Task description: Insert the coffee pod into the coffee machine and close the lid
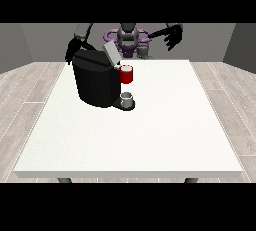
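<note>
Grey walls (40, 42) close off the back of the room, and pale wood-look planks (30, 90) cover the floor on both sides of a large white table (150, 135). Its top is plain and matte, wider toward the camera, with two dark legs just showing beneath the near edge.

On the far left part of the table stands a black coffee machine (95, 82), a rounded, bulky body with a grey lid (110, 52) tilted up and open at its top. At the machine's front, facing the view's right, sits a red part (127, 74) with a pale round rim on top; whether this is the coffee pod seated in the holder or part of the machine I cannot tell. Below it, on the machine's dark base, rests a small grey cup (127, 98).

Behind the table the robot (128, 37) shows a grey torso with purple rings at the hips. The hand at the view's left (70, 55) hangs just behind the machine's top rear corner, mostly in view, but how its fingers lie cannot be told. The hand at the view's right (174, 36) is raised in the air well apart from the machine, fingers spread and hanging down, holding nothing.
</note>
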Controlling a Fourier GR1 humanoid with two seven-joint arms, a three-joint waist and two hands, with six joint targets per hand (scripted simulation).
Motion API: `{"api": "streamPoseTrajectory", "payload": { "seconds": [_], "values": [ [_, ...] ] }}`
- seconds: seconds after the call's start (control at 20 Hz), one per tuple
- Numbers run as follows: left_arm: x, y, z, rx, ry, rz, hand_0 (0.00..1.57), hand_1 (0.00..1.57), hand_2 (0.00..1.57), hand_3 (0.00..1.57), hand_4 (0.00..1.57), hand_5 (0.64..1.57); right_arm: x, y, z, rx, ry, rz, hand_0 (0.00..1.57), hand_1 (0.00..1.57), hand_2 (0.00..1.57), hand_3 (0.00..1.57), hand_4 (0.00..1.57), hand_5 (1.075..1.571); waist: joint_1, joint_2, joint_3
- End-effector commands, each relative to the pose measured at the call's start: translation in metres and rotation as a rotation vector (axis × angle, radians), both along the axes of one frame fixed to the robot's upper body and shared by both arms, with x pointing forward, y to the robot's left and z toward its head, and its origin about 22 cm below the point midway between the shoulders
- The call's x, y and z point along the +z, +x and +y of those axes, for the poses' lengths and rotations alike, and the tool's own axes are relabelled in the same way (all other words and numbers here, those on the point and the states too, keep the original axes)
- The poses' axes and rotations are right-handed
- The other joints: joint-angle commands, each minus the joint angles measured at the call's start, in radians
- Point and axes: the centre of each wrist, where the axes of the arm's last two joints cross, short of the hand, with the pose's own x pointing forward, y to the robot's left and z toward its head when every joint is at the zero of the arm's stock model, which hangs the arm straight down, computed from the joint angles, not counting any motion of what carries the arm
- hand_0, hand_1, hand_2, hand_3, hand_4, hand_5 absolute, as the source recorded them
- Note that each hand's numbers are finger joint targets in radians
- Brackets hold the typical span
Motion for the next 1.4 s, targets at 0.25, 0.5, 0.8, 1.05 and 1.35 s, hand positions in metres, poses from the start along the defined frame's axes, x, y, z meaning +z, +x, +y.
{"api": "streamPoseTrajectory", "payload": {
  "seconds": [0.25,0.5,0.8,1.05,1.35],
  "values": [
    [-0.092,-0.067,0.011,0.079,-0.125,0.242,0.0,0.0,0.0,0.0,0.39,1.571,0.033,0.014,0.014,0.183,0.082,-0.097,0.0,0.0,0.0,0.0,0.0,1.571,0.064,-0.165,0.0011],
    [-0.098,-0.078,0.005,0.089,-0.171,0.27,0.0,0.0,0.0,0.0,0.39,1.571,0.059,0.031,0.04,0.266,0.054,-0.138,0.0,0.0,0.0,0.0,0.2,1.571,0.104,-0.198,0.0015],
    [-0.075,-0.074,0.006,0.075,-0.19,0.239,0.0,0.0,0.0,0.0,0.38,1.571,0.09,0.047,-0.003,0.266,-0.034,-0.163,0.0,0.0,0.0,0.0,0.0,1.571,0.132,-0.136,0.0017],
    [-0.052,-0.066,0.006,0.048,-0.211,0.107,0.0,0.0,0.0,0.0,0.37,1.571,0.114,0.076,0.007,0.212,0.07,-0.214,0.0,0.0,0.0,0.0,0.11,1.571,0.155,-0.008,0.0016],
    [-0.045,-0.082,-0.008,0.037,-0.198,0.121,0.0,0.0,0.0,0.0,0.35,1.571,0.1,0.081,-0.002,0.195,0.177,-0.171,0.0,0.0,0.0,0.0,0.09,1.571,0.199,-0.008,0.0019]
  ]
}}
